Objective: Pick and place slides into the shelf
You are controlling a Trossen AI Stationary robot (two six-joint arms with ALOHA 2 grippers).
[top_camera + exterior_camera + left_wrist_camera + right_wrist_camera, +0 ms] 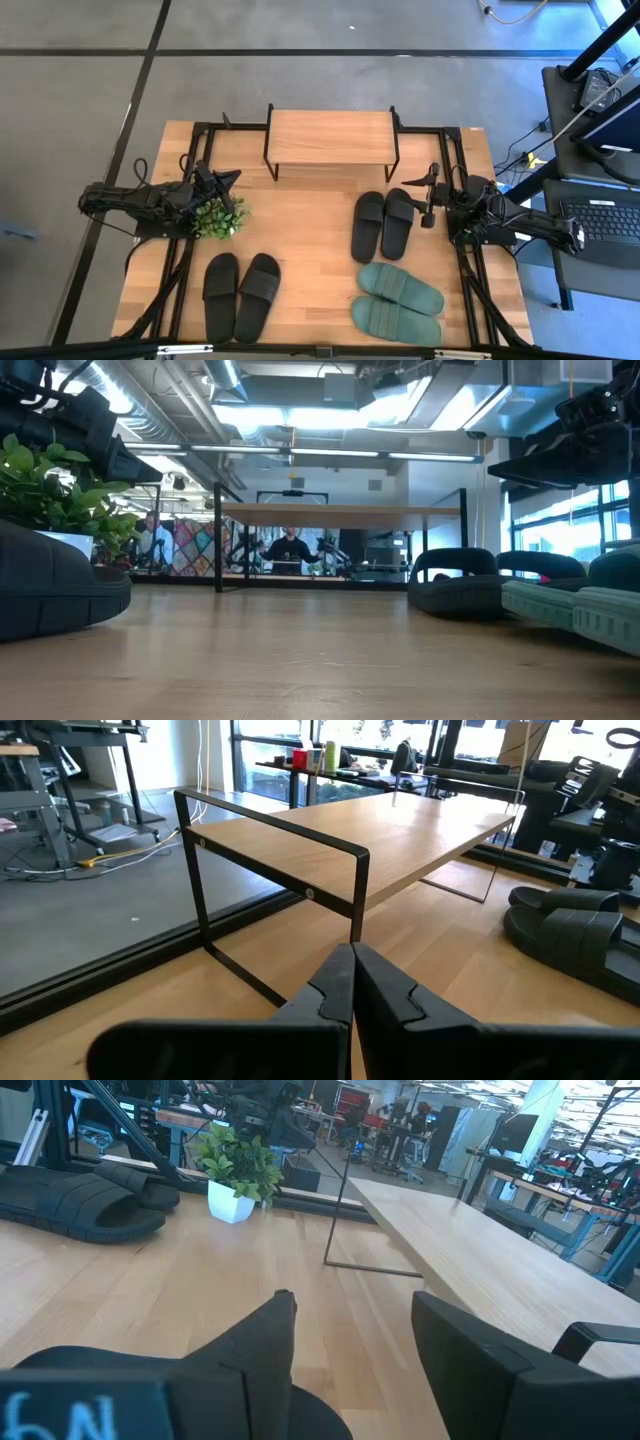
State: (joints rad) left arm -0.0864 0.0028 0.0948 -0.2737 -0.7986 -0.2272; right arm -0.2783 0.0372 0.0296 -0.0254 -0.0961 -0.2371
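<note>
**All six slides on the table, shelf bare — first pick not yet made**

Left side: your left gripper (pixel 228 180) hangs over the small green plant (pixel 218 216), fingers pressed together, holding nothing. Leave it parked; the plant sits directly under it and a careless drop would tip the pot.

Near it, toward the front edge: one black pair (pixel 241 295), side by side, well apart from the shelf (pixel 330 137).

Centre back: the shelf has nothing on its plank. Its thin black legs frame a low gap beneath; judge your approach so a slide clears the frame instead of catching a leg.

Right of centre: the second black pair (pixel 383 224) lies just in front of the shelf, with the green pair (pixel 397 303) in front of it toward the front edge. Your right gripper (pixel 432 196) hovers just beside the black pair, jaws apart and empty. This looks like the sensible first pick: take the wide strap of the nearer slide, close squarely across it, lift level.

Surface: light wooden tabletop (pixel 310 250), flat, on a black frame.

Room: grey floor, desks and cables to the right; a person (pixel 291 546) sits beyond the shelf in the low view.
</note>
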